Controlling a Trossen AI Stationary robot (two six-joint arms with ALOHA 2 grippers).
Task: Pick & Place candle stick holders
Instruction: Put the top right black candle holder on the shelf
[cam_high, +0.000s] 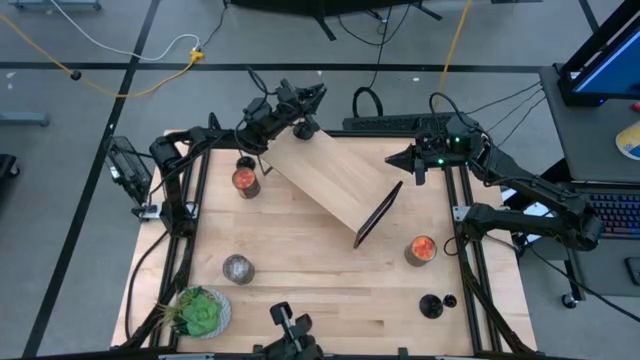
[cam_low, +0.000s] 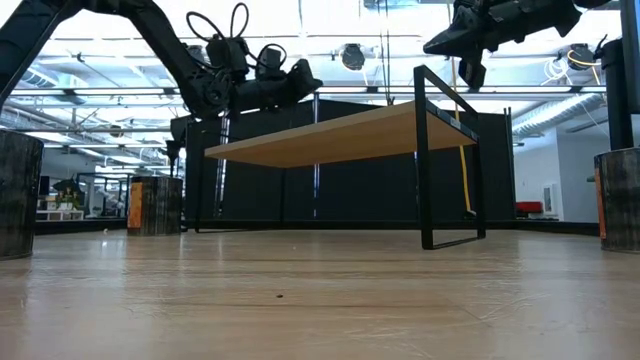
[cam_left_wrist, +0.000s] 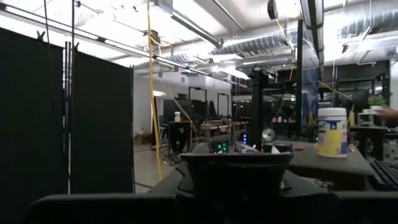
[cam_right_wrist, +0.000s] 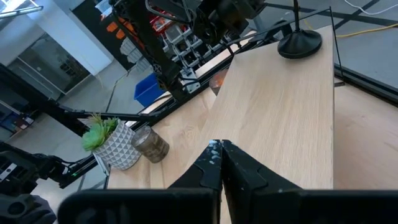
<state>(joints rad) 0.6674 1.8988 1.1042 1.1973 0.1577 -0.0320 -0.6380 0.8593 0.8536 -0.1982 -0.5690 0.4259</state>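
Observation:
A small wooden bench (cam_high: 335, 175) with black frame legs (cam_low: 450, 160) stands slantwise at the table's middle far side. One black candle stick holder (cam_right_wrist: 300, 42) stands by its round base on the bench's far end; its stem rises out of the right wrist view. Two more dark holders (cam_high: 430, 305) (cam_high: 449, 300) stand on the table at the near right. My left gripper (cam_high: 308, 108) grips the holder at that far end. My right gripper (cam_right_wrist: 221, 149) is shut and empty above the bench's right end.
Two orange-filled jars (cam_high: 245, 182) (cam_high: 421, 249) stand left and right of the bench. A grey jar (cam_high: 238, 268) and a potted green plant (cam_high: 200, 312) are at the near left. A dark clamp (cam_high: 290, 325) sits at the near edge.

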